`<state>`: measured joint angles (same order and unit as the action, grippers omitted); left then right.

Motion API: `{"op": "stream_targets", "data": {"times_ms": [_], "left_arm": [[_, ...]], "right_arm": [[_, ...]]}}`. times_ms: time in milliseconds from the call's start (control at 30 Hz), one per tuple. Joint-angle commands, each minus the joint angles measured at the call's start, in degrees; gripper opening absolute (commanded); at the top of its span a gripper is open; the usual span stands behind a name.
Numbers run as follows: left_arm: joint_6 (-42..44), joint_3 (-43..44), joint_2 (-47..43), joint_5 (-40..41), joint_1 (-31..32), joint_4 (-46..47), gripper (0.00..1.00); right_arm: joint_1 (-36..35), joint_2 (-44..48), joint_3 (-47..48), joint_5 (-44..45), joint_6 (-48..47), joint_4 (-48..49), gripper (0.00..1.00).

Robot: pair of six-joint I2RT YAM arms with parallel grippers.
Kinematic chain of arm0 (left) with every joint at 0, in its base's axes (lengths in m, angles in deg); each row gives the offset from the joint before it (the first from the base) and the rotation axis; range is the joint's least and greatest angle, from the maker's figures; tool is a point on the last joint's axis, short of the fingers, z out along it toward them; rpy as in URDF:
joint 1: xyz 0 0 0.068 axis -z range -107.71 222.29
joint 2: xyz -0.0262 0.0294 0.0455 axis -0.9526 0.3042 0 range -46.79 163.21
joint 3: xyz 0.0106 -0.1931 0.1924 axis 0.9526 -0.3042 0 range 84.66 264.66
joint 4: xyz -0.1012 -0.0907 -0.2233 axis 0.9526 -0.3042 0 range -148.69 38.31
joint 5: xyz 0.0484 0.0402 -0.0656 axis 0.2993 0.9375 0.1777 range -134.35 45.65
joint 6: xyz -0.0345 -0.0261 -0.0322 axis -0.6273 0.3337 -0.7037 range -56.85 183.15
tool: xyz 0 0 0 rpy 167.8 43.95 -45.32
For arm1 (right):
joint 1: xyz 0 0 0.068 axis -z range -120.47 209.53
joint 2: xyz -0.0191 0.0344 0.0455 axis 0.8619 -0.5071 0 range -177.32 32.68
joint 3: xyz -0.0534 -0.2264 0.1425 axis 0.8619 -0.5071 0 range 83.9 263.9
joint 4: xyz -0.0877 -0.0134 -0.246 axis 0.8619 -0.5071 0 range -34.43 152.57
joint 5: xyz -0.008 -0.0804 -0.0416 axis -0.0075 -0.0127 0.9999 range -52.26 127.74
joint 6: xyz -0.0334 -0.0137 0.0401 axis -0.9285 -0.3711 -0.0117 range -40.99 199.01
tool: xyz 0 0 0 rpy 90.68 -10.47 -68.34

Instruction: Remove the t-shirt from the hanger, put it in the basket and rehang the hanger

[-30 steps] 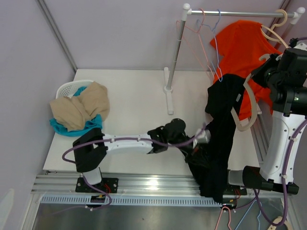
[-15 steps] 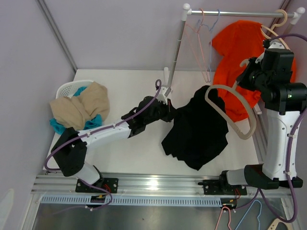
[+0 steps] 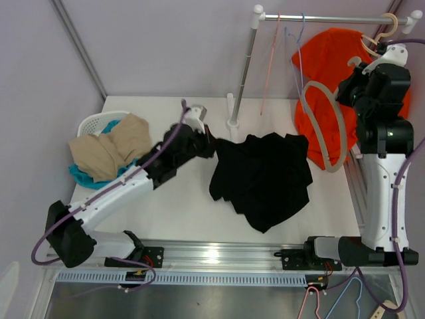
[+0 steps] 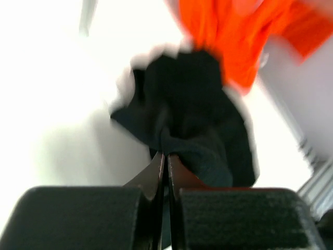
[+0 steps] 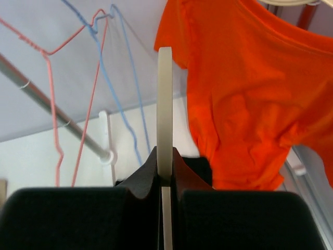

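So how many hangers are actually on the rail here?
3: a pink wire hanger, a blue wire hanger, and a beige hanger carrying the orange t-shirt. A fourth, empty hanger is off the rail in the right gripper.

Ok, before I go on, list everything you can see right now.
black t-shirt: one, black, crumpled on the table centre
beige hanger: one, beige, bare, raised at right
orange t-shirt: one, orange, hanging from the rail
wire hangers: two, pink and blue, on the rail
basket: one, white, table's left edge, holding tan cloth and teal cloth
left end effector: shut on black t-shirt's edge
right end effector: shut on beige hanger
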<state>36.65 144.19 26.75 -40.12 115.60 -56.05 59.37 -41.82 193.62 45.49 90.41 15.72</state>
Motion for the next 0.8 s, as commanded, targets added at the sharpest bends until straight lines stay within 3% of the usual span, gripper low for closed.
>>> {"op": "stream_targets", "data": {"times_ms": [0,33,133,333,433,467,567,700,767], "left_arm": [[4.09,14.54,-3.67,-6.71,-9.27,-5.21,0.01],[3.92,18.74,-3.32,-9.47,-14.52,-5.48,0.01],[5.49,30.16,0.02,-13.8,-21.57,-7.76,0.01],[13.31,55.82,9.24,-11.7,-29.32,-12.08,0.01],[16.21,67.6,13.72,-7.32,-33.27,-12.86,0.01],[16.57,71.13,14.52,-5.13,-34.59,-14.17,0.01],[16.22,74.59,15.23,-2.14,-40.66,-16.55,0.01],[17.18,72.49,13.92,-0.28,-47.34,-17.44,0.01],[18.41,67.51,11.91,0.77,-48.31,-17.0,0.01]], "right_arm": [[1.92,0.05,-7.3,-1.76,-3.58,22.56,0.0],[3.75,-0.29,-9.06,-5.77,-2.97,25.12,0.0],[6.13,-5.45,-3.75,-10.46,-2.52,27.34,0.0],[7.72,-16.45,5.94,-17.4,-1.03,33.21,0.0],[7.64,-24.79,15.94,-20.75,0.38,34.03,0.0],[7.63,-30.56,24.5,-21.54,0.47,31.15,0.0],[7.63,-40.59,38.51,-23.65,3.0,27.78,0.0],[7.37,-44.93,39.35,-24.36,6.61,32.96,0.0],[6.67,-46.08,39.26,-24.36,6.53,33.23,0.0]]}}
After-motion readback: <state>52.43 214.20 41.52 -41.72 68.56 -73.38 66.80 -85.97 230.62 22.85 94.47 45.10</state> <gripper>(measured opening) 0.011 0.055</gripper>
